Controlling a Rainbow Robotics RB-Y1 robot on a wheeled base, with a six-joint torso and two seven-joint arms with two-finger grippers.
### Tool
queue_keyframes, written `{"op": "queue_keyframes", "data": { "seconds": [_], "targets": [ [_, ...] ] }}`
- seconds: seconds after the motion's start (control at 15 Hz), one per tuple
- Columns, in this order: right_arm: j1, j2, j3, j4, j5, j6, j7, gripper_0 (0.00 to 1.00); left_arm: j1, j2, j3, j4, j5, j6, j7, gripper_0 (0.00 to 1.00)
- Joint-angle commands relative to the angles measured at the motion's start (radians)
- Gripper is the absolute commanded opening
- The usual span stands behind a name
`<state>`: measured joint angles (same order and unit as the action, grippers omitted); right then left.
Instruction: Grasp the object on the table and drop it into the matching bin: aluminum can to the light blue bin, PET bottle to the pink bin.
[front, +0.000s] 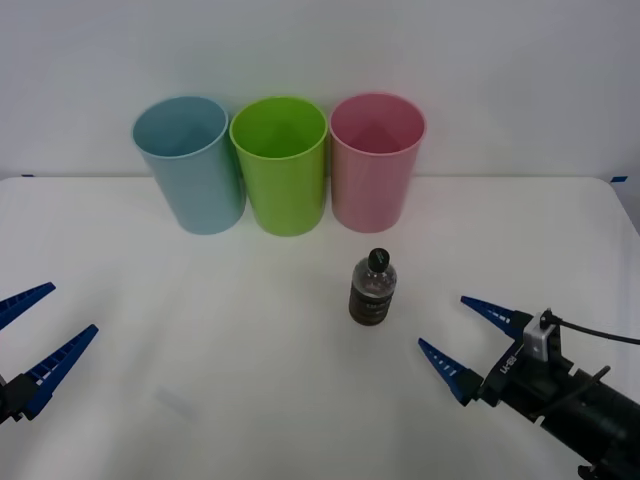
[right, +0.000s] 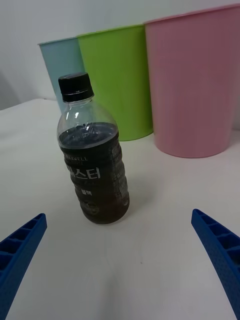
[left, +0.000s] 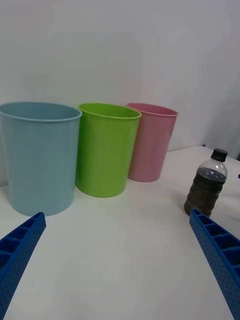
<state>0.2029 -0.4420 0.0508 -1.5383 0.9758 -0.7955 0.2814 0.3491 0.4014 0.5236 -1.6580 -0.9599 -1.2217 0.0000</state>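
Observation:
A small clear PET bottle (front: 373, 289) with a black cap and dark label stands upright on the white table (front: 250, 400), in front of the pink bin (front: 376, 160). My right gripper (front: 476, 335) is open, low at the front right, a short way from the bottle and pointing toward it. In the right wrist view the bottle (right: 94, 165) stands ahead of the open blue fingers (right: 220, 255), with the pink bin (right: 195, 85) behind. The light blue bin (front: 190, 163) stands at the left of the row. My left gripper (front: 35, 335) is open at the front left edge.
A green bin (front: 281, 163) stands between the light blue and pink bins, all three touching in a row at the back of the table against a white wall. In the left wrist view the bins (left: 107, 147) and bottle (left: 206, 184) stand ahead.

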Motion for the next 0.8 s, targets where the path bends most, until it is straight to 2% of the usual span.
{"op": "queue_keyframes", "data": {
  "seconds": [0.07, 0.47, 0.8],
  "targets": [
    [-0.022, 0.009, 0.04, 0.0, 0.001, 0.053, 0.005, 1.0, 0.0, 0.0, 0.0, 0.0, 0.0, 0.0, 0.0, 1.0],
    [-0.068, 0.065, 0.109, 0.0, 0.05, 0.167, 0.01, 1.0, 0.0, 0.0, 0.0, 0.0, 0.0, 0.0, 0.0, 1.0],
    [-0.12, 0.072, 0.201, 0.0, 0.05, 0.288, 0.012, 1.0, 0.0, 0.0, 0.0, 0.0, 0.0, 0.0, 0.0, 1.0]
  ]
}}
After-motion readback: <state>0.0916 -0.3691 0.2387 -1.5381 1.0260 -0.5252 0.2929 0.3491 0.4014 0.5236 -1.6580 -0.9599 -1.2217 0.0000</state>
